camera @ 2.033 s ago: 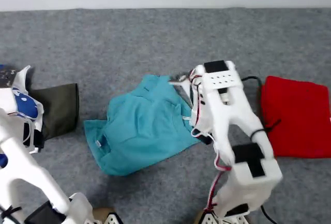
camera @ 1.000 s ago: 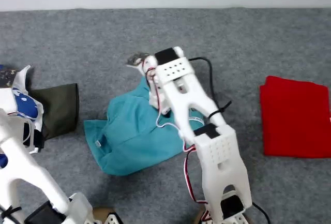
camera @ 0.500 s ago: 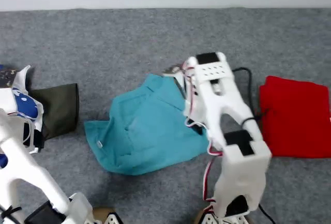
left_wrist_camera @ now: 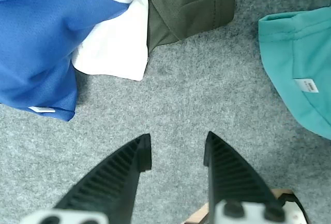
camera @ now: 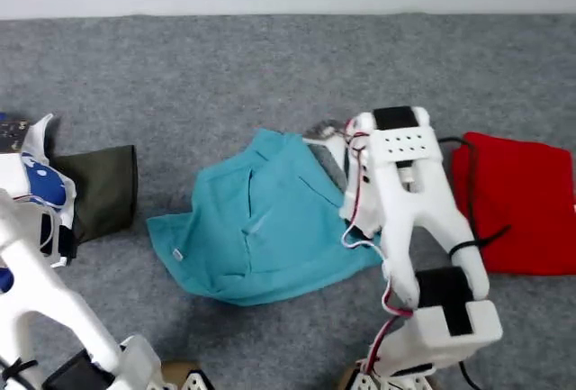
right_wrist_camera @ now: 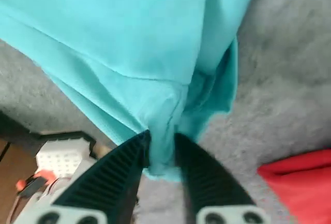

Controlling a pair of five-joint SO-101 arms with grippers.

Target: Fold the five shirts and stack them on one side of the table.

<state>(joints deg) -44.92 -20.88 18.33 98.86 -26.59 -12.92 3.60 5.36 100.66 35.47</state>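
Softness first: teal shirt [camera: 261, 228] judged thin, light and limp. Likely to sag, bunch and slide on itself; no breakage risk. Probably drags a little on the grey felt-like table [camera: 270, 57] rather than slipping freely. Best taken at a hem, shoulder or corner, layers pinched together; a mid-panel pinch would only raise a tent.

Lies mid-table, spread but rumpled, between red shirt [camera: 517, 205] and olive shirt [camera: 103, 187], apart from both. Pinched at its right corner by right gripper [right_wrist_camera: 161, 142], jaws nearly closed on a bunched fold of teal cloth, plain in the right wrist view. In the high view, found at that corner, toward the red shirt.

Spread as a slanted four-sided patch. Long axis taken to run across the table, from near-left corner toward the right side, slightly tilted. Small white label [left_wrist_camera: 305, 85] near the left corner, on the left arm's side. Cannot tell collar from hem, so facing left uncalled.

Open moderately, nothing between the jaws: left gripper [left_wrist_camera: 173, 149], above bare table between the teal shirt and the blue-and-white shirt [left_wrist_camera: 51, 22] that touches the olive one. Red shirt already a flat folded rectangle at the table's right side.
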